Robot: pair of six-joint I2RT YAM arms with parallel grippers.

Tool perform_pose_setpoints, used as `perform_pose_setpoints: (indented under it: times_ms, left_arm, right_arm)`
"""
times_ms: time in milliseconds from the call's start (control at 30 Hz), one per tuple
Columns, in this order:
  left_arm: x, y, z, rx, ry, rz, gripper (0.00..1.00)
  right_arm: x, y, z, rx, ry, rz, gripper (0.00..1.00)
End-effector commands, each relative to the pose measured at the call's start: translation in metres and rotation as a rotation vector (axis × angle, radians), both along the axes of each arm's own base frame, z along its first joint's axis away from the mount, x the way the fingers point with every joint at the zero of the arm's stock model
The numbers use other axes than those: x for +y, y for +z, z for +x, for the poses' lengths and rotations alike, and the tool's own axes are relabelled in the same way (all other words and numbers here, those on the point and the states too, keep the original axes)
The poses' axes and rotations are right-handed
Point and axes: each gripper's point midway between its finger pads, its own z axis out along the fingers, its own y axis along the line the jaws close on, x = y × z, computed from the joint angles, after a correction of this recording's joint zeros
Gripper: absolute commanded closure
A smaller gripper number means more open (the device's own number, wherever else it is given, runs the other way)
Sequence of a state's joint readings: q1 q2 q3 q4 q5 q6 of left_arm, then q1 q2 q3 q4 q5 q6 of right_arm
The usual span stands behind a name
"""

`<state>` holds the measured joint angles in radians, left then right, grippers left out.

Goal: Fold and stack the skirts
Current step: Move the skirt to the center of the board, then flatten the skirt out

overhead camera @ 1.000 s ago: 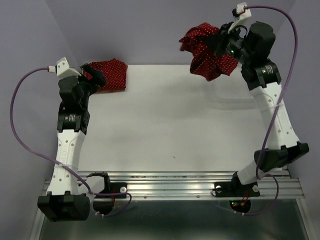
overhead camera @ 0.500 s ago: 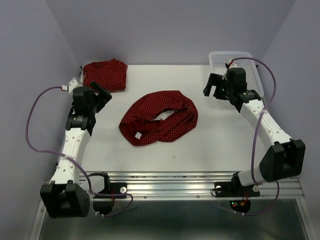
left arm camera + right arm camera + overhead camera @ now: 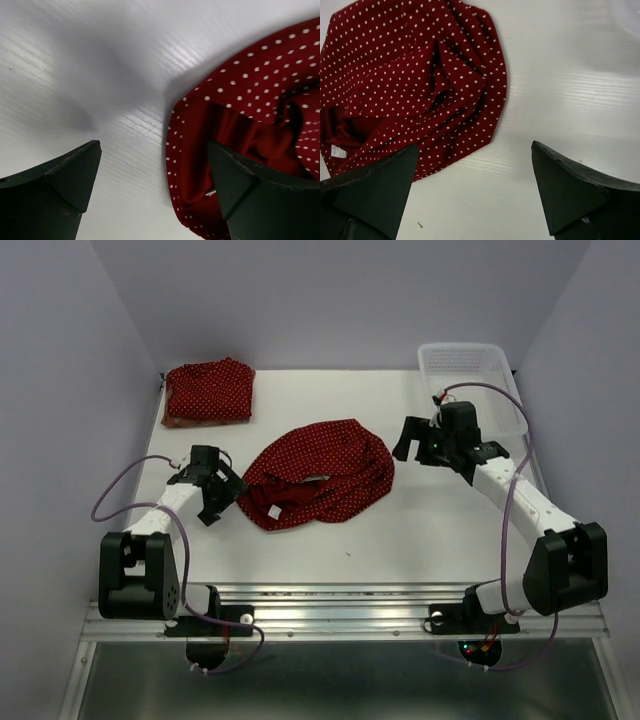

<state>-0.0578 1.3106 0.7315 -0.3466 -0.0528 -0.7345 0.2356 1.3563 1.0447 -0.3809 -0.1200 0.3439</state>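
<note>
One skirt folded, one yet to fold
Crumpled dotted skirt lies mid-tabletop; folded skirt sits at the far-left corner. Left end effector and right end effector flank the heap, both spread, empty.

white table, white mesh basket far right

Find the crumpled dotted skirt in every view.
Top external: the skirt lies in the middle of the picture.
Left wrist: it fills the right half.
Right wrist: it fills the upper left.
Shared landmark: its white tag, also at the left edge of the right wrist view.
</note>
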Motion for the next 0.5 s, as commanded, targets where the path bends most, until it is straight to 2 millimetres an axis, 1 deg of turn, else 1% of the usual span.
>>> perform_pose_setpoints:
  times_ms: [0,33,67,133,167,200,233,267,300,333,367,400,433,467]
  left_arm:
    - [-0.007,-0.019,-0.005,0.05,-0.013,-0.001,0.01]
    - [-0.008,-0.023,-0.005,0.058,-0.015,-0.001,0.01]
    - [-0.009,-0.028,-0.003,0.063,-0.018,-0.001,0.01]
    - [-0.012,-0.032,0.0,0.066,-0.03,-0.014,0.01]
    - [-0.015,-0.036,0.004,0.059,-0.041,-0.023,0.01]
    - [-0.019,-0.04,0.008,0.053,-0.058,-0.037,0.02]
    - [-0.026,-0.038,0.008,0.053,-0.082,-0.07,0.04]
    - [-0.029,-0.041,0.011,0.049,-0.09,-0.079,0.08]
    - [-0.032,-0.042,0.013,0.048,-0.1,-0.085,0.12]
    - [-0.035,-0.044,0.014,0.047,-0.114,-0.091,0.17]
    - [-0.037,-0.047,0.015,0.055,-0.126,-0.094,0.28]
    - [-0.04,-0.047,0.017,0.053,-0.138,-0.096,0.33]
    - [-0.041,-0.049,0.018,0.056,-0.144,-0.097,0.49]
    - [-0.043,-0.049,0.021,0.049,-0.158,-0.102,0.56]
  right_arm:
    - [0.034,0.005,0.024,-0.052,0.09,0.035,0.0]
    - [0.04,0.003,0.027,-0.05,0.1,0.029,0.0]
    - [0.042,-0.004,0.038,-0.038,0.095,0.022,0.0]
    - [0.056,-0.009,0.045,-0.029,0.119,0.022,0.0]
    - [0.059,-0.007,0.053,-0.038,0.118,0.025,0.0]
    - [0.064,-0.023,0.057,-0.007,0.12,0.018,0.0]
    - [0.065,-0.03,0.061,0.006,0.118,0.014,0.0]
    - [0.071,-0.032,0.065,0.009,0.122,0.011,0.0]
    - [0.071,-0.038,0.068,0.026,0.114,0.007,0.01]
    - [0.071,-0.054,0.07,0.063,0.108,-0.004,0.03]
    - [0.075,-0.059,0.071,0.071,0.111,-0.01,0.05]
    - [0.076,-0.062,0.074,0.077,0.106,-0.009,0.11]
    - [0.076,-0.065,0.075,0.083,0.106,-0.01,0.19]
    - [0.077,-0.067,0.077,0.087,0.107,-0.01,0.3]
